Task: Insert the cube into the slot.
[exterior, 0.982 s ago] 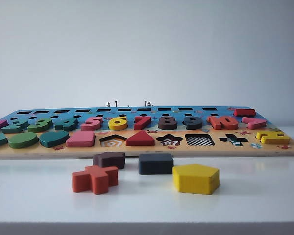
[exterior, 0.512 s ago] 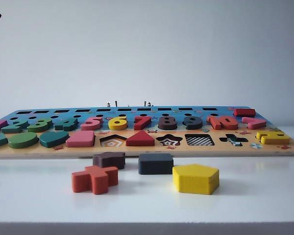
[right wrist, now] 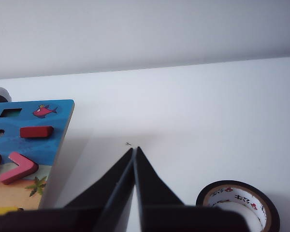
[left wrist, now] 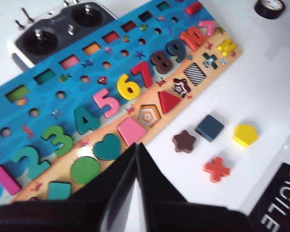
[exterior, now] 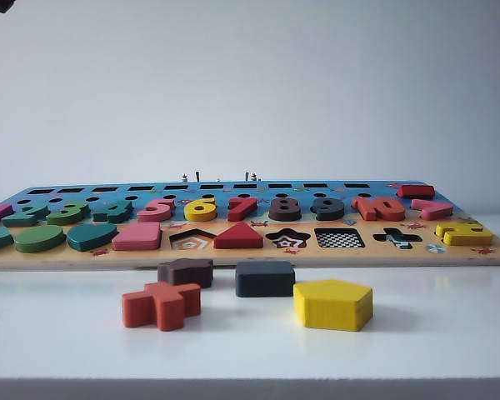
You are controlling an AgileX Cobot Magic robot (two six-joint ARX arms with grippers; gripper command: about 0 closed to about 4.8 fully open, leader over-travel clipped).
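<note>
Hovering high above the puzzle board, the clenched left gripper is well clear of the brown star beside the cube; the right gripper, clenched empty, is idling beyond the board's end.

- Exterior view: sat low at table height, close, faced the puzzle board front edge-on.
- Left wrist view: looked down from high over the same puzzle board.
- Right wrist view: low, saw the board's end and tape roll.
</note>
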